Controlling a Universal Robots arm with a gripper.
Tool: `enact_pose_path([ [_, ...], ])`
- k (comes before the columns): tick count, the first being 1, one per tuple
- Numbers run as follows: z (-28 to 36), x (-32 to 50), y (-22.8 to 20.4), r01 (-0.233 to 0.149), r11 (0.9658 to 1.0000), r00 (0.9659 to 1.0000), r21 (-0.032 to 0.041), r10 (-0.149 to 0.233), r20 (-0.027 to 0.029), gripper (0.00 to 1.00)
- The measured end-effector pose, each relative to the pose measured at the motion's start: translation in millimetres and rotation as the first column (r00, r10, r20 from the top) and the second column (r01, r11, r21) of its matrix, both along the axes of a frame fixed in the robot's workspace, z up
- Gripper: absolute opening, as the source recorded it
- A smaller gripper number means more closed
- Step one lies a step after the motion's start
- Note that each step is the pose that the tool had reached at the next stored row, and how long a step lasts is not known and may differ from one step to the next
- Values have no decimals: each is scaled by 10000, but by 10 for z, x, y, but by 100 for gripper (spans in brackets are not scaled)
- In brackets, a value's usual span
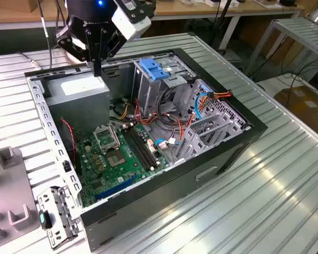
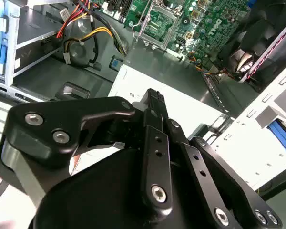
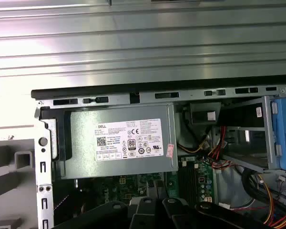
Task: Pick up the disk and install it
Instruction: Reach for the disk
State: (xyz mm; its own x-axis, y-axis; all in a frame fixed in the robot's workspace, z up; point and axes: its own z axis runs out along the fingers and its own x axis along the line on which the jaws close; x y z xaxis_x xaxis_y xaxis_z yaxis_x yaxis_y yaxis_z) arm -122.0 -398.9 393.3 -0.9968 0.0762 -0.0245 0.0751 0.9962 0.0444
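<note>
My gripper (image 1: 97, 73) hangs from the black arm over the back left corner of the open computer case (image 1: 244, 138). Its fingers are shut together with nothing between them. Just below them lies the grey power supply (image 1: 79, 87) with its white label (image 3: 128, 140). In the second wrist view the gripper (image 2: 154, 97) points down at that same box. I cannot pick out the disk for certain. A strip of bright blue (image 2: 280, 132) shows in a pale fixture outside the case wall, and I cannot tell whether it belongs to the disk.
A blue-topped grey drive cage (image 1: 154, 70) stands inside the case, right of the gripper in the exterior view. The green motherboard (image 1: 116, 159) and loose coloured cables (image 1: 172, 124) lie below. Grey fixtures (image 1: 8, 174) and a metal bracket (image 1: 55, 214) sit on the ribbed table at the exterior view's left.
</note>
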Motion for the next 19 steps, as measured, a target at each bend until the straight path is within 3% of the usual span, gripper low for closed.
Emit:
enact_pose_path([
  [11,0,-41,0,0,10000,10000,0,0,0,11],
  [19,-1,-129,0,1,10000,10000,1,-1,0,11],
])
